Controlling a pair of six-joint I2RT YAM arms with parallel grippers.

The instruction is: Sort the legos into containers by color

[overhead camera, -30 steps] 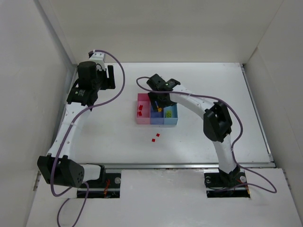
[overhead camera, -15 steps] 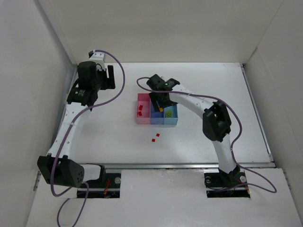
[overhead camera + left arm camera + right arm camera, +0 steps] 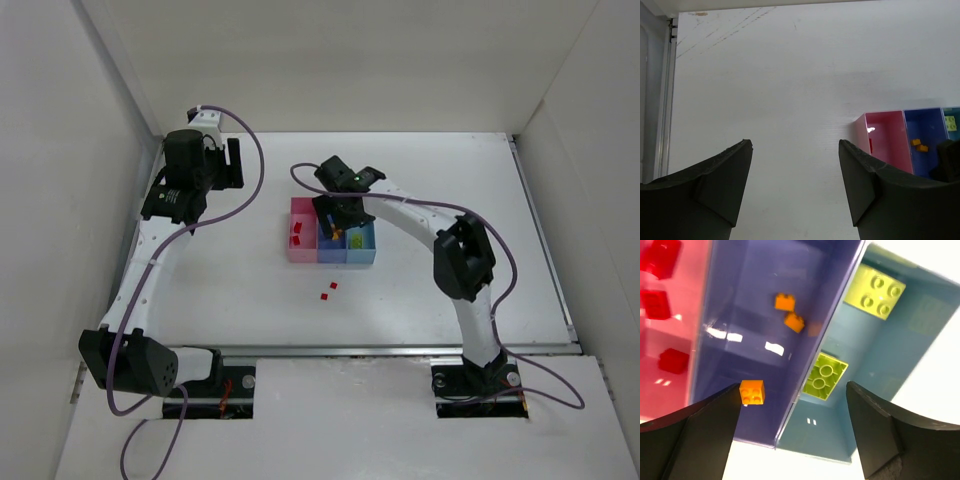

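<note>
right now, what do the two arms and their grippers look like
The left arm and right arm have slim white links and bulky black joint housings. A purple cable loops along each. The left gripper and right gripper each have two broad, dark, matte, wedge-shaped fingers.

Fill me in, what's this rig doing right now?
The right hand hangs open over the row of bins, holding nothing; one orange brick is right by its finger in the blue-violet bin, with two more orange bricks. The red bricks are in the pink bin, yellow-green bricks in the light blue bin. Two loose red bricks wait on the table nearer the arm bases. The left hand is open and empty, off at the far left.
</note>
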